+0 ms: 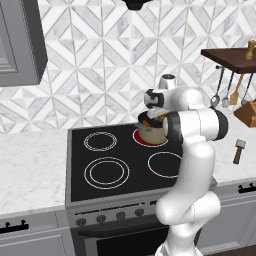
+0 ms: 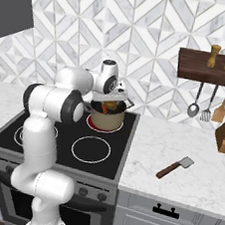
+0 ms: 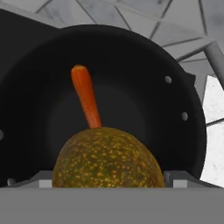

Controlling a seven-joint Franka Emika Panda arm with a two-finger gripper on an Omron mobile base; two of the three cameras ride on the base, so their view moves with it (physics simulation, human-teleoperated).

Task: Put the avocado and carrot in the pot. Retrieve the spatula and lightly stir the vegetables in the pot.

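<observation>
Small round tan-beige pot [image 2: 106, 118] with dark rim and dark inside: stands on the far right burner of the black glass cooktop [image 1: 107, 172], over a red-glowing ring. Rigid, likely weighty; no need to lift.

Slim bright orange carrot [image 3: 86, 101]: lies inside the pot, leaning against the dark wall beyond the avocado. Stiff, light, smooth.

Speckled green-brown avocado [image 3: 107, 158]: seen from the hand camera directly under the hand, over the pot's interior, nearer than the carrot and overlapping its lower end. Rounded, firm, probably slick on its curve; prone to roll under a stirring push. Gripped, not resting in the pot.

White robot hand [image 2: 109, 95]: poised just above the pot mouth, pointing down, jaws gripping the avocado; fingertips hidden behind the avocado.

Short spatula [image 2: 175, 168] with dark reddish-brown handle and small flat grey head: lies flat on the white marble bench [image 2: 180, 148], right of the cooktop, well apart from the pot, untouched. Judged light and stiff. Best hold: across the handle near its middle, clear of the thin head; low profile calls for a close descent onto the bench.

Steel ladle and slotted turners [image 2: 207, 114] hanging under the dark wooden shelf [image 2: 210, 72] at the far right wall: not the wanted tool.
</observation>
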